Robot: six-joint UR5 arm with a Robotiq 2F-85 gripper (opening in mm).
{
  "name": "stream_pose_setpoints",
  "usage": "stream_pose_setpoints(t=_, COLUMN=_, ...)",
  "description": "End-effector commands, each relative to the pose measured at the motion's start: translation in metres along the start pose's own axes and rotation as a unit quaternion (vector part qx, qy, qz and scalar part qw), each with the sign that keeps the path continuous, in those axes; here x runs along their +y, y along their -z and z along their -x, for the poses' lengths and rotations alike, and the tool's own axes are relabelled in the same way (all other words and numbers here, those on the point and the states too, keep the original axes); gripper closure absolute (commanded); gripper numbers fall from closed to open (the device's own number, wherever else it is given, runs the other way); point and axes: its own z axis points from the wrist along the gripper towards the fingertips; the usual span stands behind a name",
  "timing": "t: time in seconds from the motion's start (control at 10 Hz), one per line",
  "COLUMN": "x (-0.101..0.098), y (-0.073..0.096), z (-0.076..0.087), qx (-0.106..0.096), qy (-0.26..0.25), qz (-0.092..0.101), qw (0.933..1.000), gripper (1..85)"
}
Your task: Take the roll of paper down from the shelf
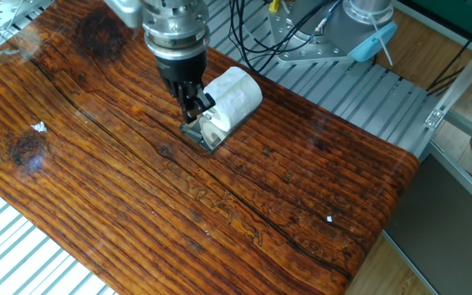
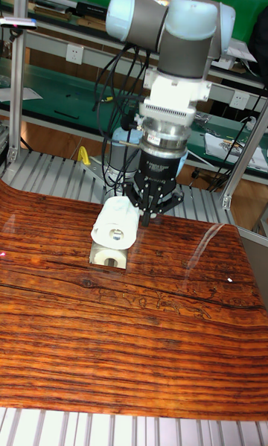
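Observation:
The roll of paper (image 1: 234, 97) is white and crinkled and lies on its side on the shelf (image 1: 206, 138), a small grey metal rack on the wooden table. In the tall fixed view the roll of paper (image 2: 117, 226) shows its core hole, with the shelf (image 2: 110, 261) under it. My gripper (image 1: 195, 107) points down from higher up than the roll. Its black fingers come together to a point (image 2: 147, 217) with nothing between them. They stand against or just short of the roll; I cannot tell which.
The wooden table top (image 1: 244, 213) curves down at its right end. Behind it lie a ribbed metal bed (image 1: 367, 90), black cables (image 1: 244, 33) and the arm's base (image 1: 359, 24). A small white speck (image 1: 329, 218) lies on the wood at the right.

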Motion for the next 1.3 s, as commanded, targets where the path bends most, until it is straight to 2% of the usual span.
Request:
stream_pose_setpoints(t=0.0, x=0.007, y=0.012, z=-0.013, qx=-0.003, qy=-0.006, qz=0.019, qw=0.9998, gripper=83.3)
stream_pose_setpoints(t=0.3, x=-0.004, y=0.009, z=-0.027, qx=-0.009, qy=0.001, qz=0.023, qw=0.9997, gripper=83.3)
stream_pose_setpoints(t=1.0, x=-0.012, y=0.009, z=-0.034, qx=-0.009, qy=0.003, qz=0.019, qw=0.9998, gripper=83.7)
stream_pose_setpoints(t=1.2, x=-0.015, y=0.008, z=-0.038, qx=-0.014, qy=0.006, qz=0.021, qw=0.9997, gripper=83.7)
